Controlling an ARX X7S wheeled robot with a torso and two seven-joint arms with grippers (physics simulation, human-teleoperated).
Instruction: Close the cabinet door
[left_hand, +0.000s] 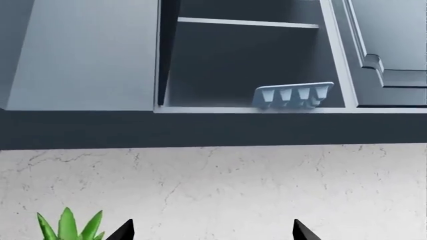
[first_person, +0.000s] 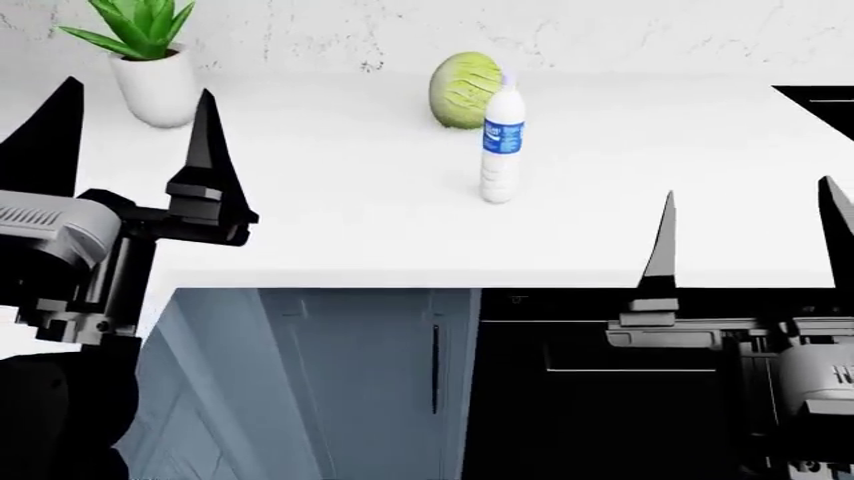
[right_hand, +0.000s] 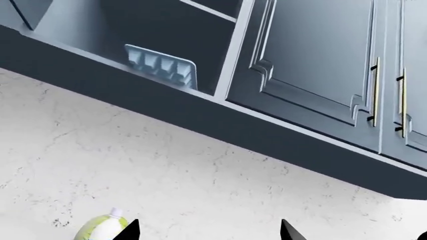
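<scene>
The upper cabinet (left_hand: 247, 65) stands open, its dark inside and one shelf showing. Its grey door (left_hand: 87, 55) is swung out wide to one side of the opening; a corner of the door (right_hand: 30, 10) also shows in the right wrist view. A pale blue ice tray (left_hand: 293, 95) leans at the front of the cabinet floor. My left gripper (left_hand: 212, 231) is open and empty, held well below the cabinet and pointing at the marble wall. My right gripper (right_hand: 208, 231) is open and empty too, also below the cabinet. Both are raised above the counter, left gripper (first_person: 134, 120) and right gripper (first_person: 747, 230).
On the white counter (first_person: 334, 200) stand a potted plant (first_person: 150, 60), a green cabbage (first_person: 465, 90) and a water bottle (first_person: 502, 145). Closed upper doors with gold handles (right_hand: 375, 90) adjoin the open cabinet. Below the counter are pale lower cabinet fronts (first_person: 360, 380).
</scene>
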